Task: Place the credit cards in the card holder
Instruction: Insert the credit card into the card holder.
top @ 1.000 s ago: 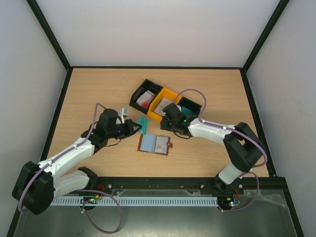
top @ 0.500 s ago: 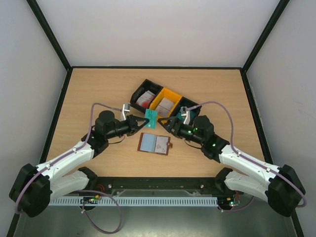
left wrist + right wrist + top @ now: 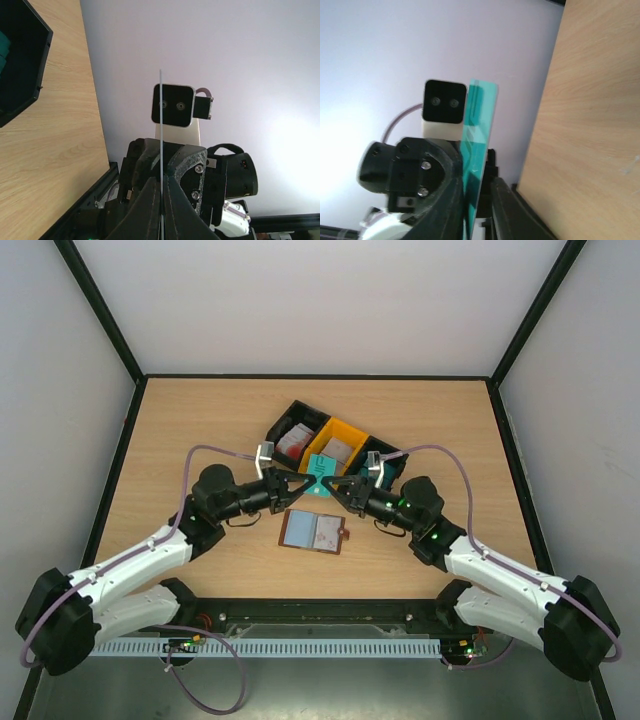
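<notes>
Nearest, at the front rail: both arm bases, well short of the card holder [image 3: 314, 531].

Card holder open and flat on the table [image 3: 190, 430], pale pockets up, long axis roughly left-right with a slight tilt, snap tab at its right end. Bare wood to its left and to its right, out to the black frame rails – plenty of room both sides. Narrow bare strip between it and the front rail.

Just beyond the card holder and above it, off the table: left gripper [image 3: 300, 483] and right gripper [image 3: 338, 486] tip to tip, meeting on one teal credit card [image 3: 319, 472].
- Left gripper clenched on the card, seen edge-on as a thin line between its fingers [image 3: 150, 200] in the left wrist view.
- Right gripper's jaws one each side of the same card [image 3: 481, 125], close in; real grip or not – cannot tell.
- Card roughly level, one flat face up toward the top camera; long axis front to back, across the line from gripper to gripper.

Farther beyond the card holder: slanted row of black bin [image 3: 275, 430], yellow bin [image 3: 345, 424] and second black bin [image 3: 395, 452], more cards inside, right wrist close over the last one.

Beyond the bins: open wood up to the back rail and wall.
</notes>
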